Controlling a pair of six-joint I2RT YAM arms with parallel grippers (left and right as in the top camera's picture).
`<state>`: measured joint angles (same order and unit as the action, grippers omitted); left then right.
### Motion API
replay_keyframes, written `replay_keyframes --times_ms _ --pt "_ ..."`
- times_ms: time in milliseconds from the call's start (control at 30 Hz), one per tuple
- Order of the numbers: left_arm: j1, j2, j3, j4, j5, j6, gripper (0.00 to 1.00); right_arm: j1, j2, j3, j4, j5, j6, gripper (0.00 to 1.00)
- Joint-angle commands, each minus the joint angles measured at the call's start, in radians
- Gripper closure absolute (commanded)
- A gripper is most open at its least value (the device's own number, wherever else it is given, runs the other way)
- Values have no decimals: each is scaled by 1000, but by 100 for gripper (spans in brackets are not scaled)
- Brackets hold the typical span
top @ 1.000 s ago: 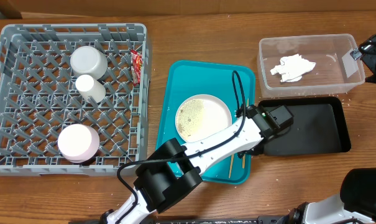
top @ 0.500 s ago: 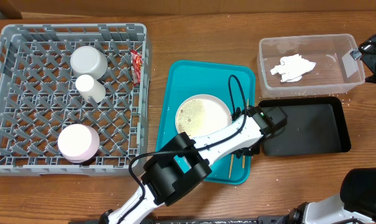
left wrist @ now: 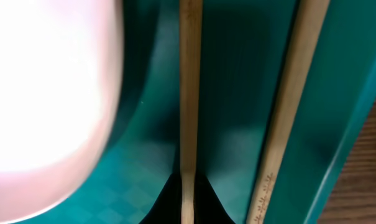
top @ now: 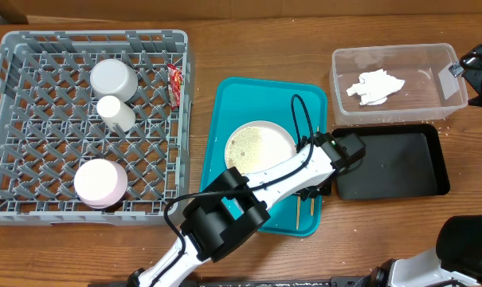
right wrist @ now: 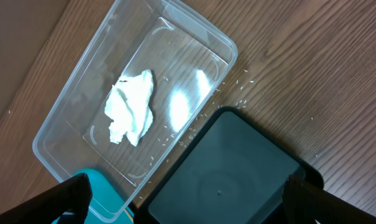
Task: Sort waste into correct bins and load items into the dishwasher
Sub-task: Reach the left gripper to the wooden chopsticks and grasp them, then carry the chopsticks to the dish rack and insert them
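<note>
My left gripper [top: 311, 190] is low over the right side of the teal tray [top: 225, 104]. In the left wrist view its dark jaws [left wrist: 188, 199] close on one wooden chopstick [left wrist: 189, 93]; the second chopstick [left wrist: 291, 106] lies free to its right. The white plate [top: 260, 149], speckled with food residue, is just left of them. The crumpled napkin [top: 374, 86] lies in the clear tub [top: 340, 60]. The black tray [top: 392, 163] holds nothing I can see. The red sauce packet [top: 174, 84] sits at the grey rack's [top: 33, 40] right wall. My right gripper [right wrist: 188, 199] is open high above the right end of the clear tub.
Three white crockery pieces stand in the rack: a bowl [top: 114, 78], a cup [top: 115, 113] and another bowl [top: 100, 182]. Rice-like scraps [right wrist: 237, 87] are scattered on the wooden table beside the tub. My right arm [top: 480, 68] sits at the far right edge.
My left wrist has shifted slightly left, from the black tray's edge toward the chopsticks. The right arm and everything else have not moved.
</note>
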<state>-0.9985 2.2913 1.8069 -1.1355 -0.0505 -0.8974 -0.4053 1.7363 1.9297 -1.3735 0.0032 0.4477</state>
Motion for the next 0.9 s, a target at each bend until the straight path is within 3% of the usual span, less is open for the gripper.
replay_keyframes --times_ms 0,233,333,500,867 --pt "5 31 67 -52 30 51 96 0 -18 14 3 -5 -3 0" --pt "22 31 319 -245 6 108 96 0 -18 14 3 -5 -3 0" --pt "41 31 465 -346 -19 184 96 0 -18 14 3 -5 -3 0" --pt "108 31 620 -508 -134 195 96 0 -18 14 3 -5 -3 0" --pt "423 -10 671 -555 -105 398 96 0 -18 14 3 -5 -3 0"
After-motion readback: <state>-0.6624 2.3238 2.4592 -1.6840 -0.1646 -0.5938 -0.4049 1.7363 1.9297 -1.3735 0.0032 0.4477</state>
